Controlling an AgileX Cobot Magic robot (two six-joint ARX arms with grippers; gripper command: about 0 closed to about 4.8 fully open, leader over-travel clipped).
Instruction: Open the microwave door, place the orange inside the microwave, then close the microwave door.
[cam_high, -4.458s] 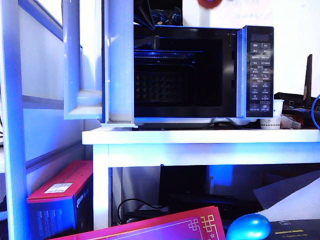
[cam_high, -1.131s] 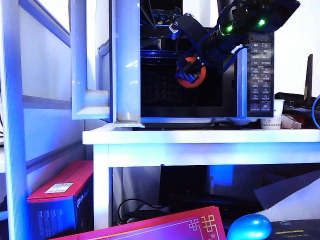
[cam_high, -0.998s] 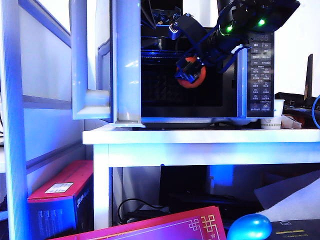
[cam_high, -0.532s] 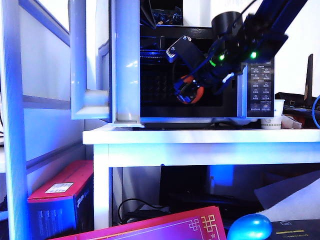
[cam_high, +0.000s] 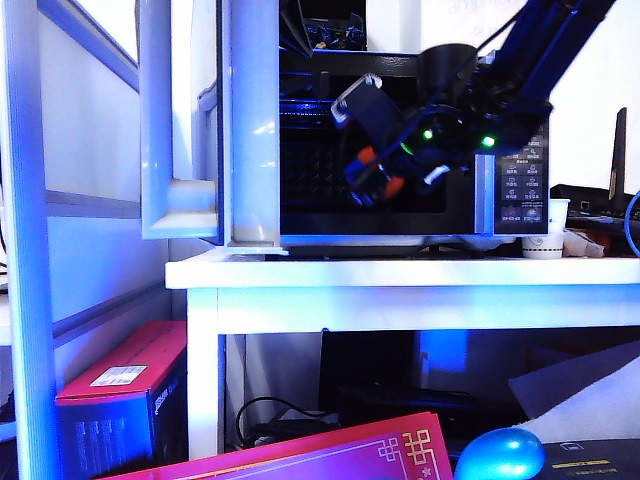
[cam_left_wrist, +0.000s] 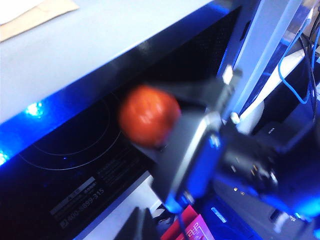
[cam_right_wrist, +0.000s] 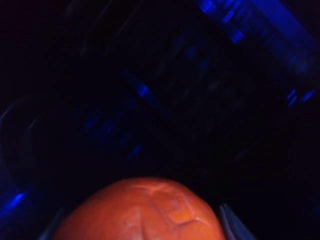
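Your right gripper (cam_high: 372, 178) grips the orange (cam_high: 385, 178) inside the microwave (cam_high: 400, 215), near the cavity's middle; left gripper unseen.

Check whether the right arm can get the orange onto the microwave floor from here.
Probably yes. The door stands swung wide, the right tool with the orange is already at the cavity mouth, and nothing shows on the dark floor below it.
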